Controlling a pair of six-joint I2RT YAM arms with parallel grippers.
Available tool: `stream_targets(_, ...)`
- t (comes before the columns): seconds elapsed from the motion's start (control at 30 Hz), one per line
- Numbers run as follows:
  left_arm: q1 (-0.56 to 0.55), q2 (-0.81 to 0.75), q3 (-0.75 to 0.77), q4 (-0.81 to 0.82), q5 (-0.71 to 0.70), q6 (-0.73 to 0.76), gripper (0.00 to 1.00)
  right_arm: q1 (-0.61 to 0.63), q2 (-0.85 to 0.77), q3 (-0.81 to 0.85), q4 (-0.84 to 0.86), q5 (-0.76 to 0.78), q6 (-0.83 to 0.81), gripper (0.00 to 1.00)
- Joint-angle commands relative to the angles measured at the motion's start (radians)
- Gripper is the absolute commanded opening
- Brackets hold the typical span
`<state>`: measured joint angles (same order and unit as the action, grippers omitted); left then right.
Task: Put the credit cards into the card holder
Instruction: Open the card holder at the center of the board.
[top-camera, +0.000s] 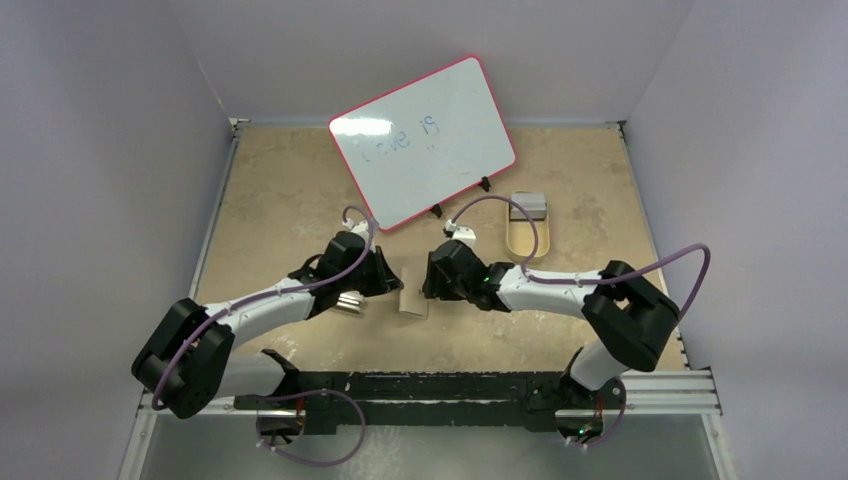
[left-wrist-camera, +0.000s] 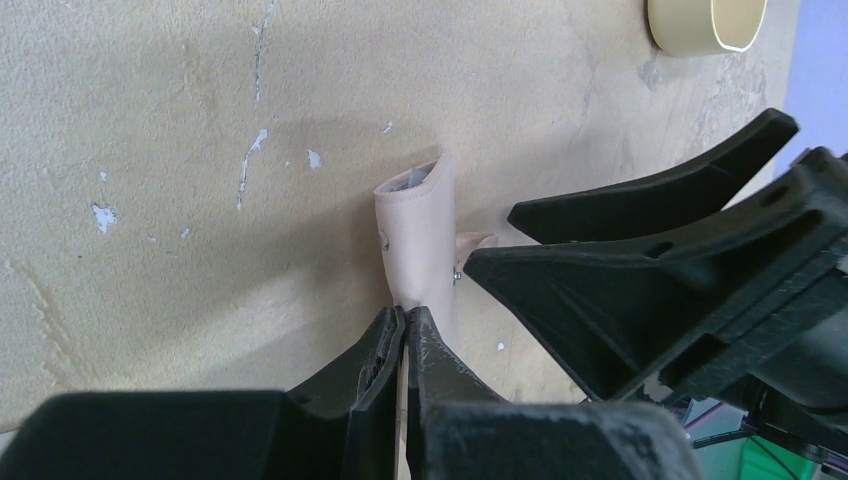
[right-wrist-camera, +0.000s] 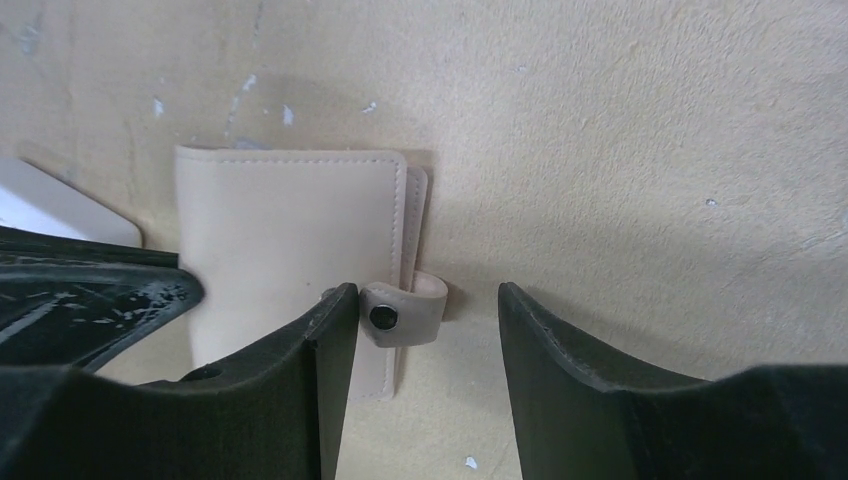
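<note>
The beige card holder (right-wrist-camera: 290, 240) is held closed, tilted up off the table, between my two grippers, and also shows in the top view (top-camera: 413, 304). Its snap tab (right-wrist-camera: 405, 312) curls round its right edge. My left gripper (left-wrist-camera: 405, 318) is shut on the card holder's (left-wrist-camera: 418, 235) near edge, with a thin beige strip between its fingertips. My right gripper (right-wrist-camera: 428, 295) is open, its jaws on either side of the snap tab, the left finger (right-wrist-camera: 335, 320) next to it. A pale grey credit card (right-wrist-camera: 55, 208) lies left of the card holder. Silvery cards (top-camera: 350, 303) show under my left arm.
A tan oval tray (top-camera: 527, 240) with a silver-white block (top-camera: 528, 207) stands at the back right; its rim shows in the left wrist view (left-wrist-camera: 705, 30). A red-framed whiteboard (top-camera: 425, 140) leans at the back centre. Walls enclose the table.
</note>
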<state>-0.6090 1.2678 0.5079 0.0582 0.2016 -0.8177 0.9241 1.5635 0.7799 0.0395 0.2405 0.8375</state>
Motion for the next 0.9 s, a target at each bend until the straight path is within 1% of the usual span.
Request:
stream_targets(0.0, -0.003, -0.001, 0.027, 0.031, 0.000, 0.013, 0.00, -0.001, 0.009, 0.038, 0.009, -0.007, -0.021, 0.56)
stream_targets(0.03, -0.003, -0.002, 0.027, 0.028, -0.003, 0.015, 0.00, -0.003, 0.012, 0.040, -0.010, 0.005, -0.015, 0.54)
stream_targets(0.1, -0.003, -0.002, 0.028, 0.016, -0.014, 0.019, 0.00, -0.005, 0.013, 0.041, -0.044, 0.037, -0.001, 0.48)
stream_targets(0.27, -0.003, -0.001, 0.032, -0.017, -0.057, 0.025, 0.00, -0.019, -0.042, -0.007, -0.061, 0.063, 0.017, 0.22)
stream_targets(0.37, -0.003, 0.006, 0.035, -0.017, -0.070, 0.019, 0.00, -0.018, -0.082, -0.043, -0.008, 0.036, 0.001, 0.04)
stream_targets(0.4, -0.003, 0.009, 0.038, -0.021, -0.077, 0.013, 0.00, -0.018, -0.098, -0.052, 0.011, 0.019, -0.002, 0.00)
stream_targets(0.47, -0.002, 0.009, 0.060, -0.066, -0.114, 0.009, 0.12, -0.018, -0.135, -0.059, 0.041, -0.016, -0.006, 0.00)
stream_targets(0.53, -0.003, -0.002, 0.095, -0.130, -0.163, 0.015, 0.31, -0.018, -0.194, -0.068, 0.073, -0.066, -0.010, 0.00)
stream_targets(0.63, -0.003, -0.054, 0.142, -0.206, -0.218, 0.014, 0.45, -0.019, -0.267, -0.084, 0.115, -0.141, 0.001, 0.00)
stream_targets(0.7, -0.003, -0.094, 0.151, -0.217, -0.216, 0.004, 0.54, -0.018, -0.300, -0.099, 0.155, -0.188, 0.017, 0.00)
stream_targets(0.77, -0.003, -0.125, 0.151, -0.203, -0.186, -0.008, 0.56, -0.018, -0.323, -0.111, 0.189, -0.217, 0.034, 0.00)
stream_targets(0.87, -0.003, -0.131, 0.138, -0.160, -0.116, -0.031, 0.57, -0.018, -0.339, -0.124, 0.241, -0.253, 0.052, 0.00)
